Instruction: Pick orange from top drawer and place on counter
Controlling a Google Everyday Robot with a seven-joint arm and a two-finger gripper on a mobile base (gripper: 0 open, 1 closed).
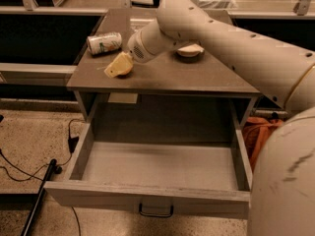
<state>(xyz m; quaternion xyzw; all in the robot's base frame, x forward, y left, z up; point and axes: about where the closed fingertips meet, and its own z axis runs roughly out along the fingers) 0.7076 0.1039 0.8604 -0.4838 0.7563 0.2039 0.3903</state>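
Observation:
My gripper (118,66) hangs just above the front left part of the counter (197,77), close to the right of a lying can. Its pale fingers are open, with the orange (124,69) showing at their tips. The top drawer (157,168) below is pulled fully out and nothing shows inside it. Its pale front with the dark handle (155,212) faces me.
A drink can (104,42) lies on its side at the counter's left. A white bowl (190,51) sits further back, partly behind my arm. An orange backpack (259,131) stands on the floor to the right. Cables and a black pole (39,195) lie on the floor to the left.

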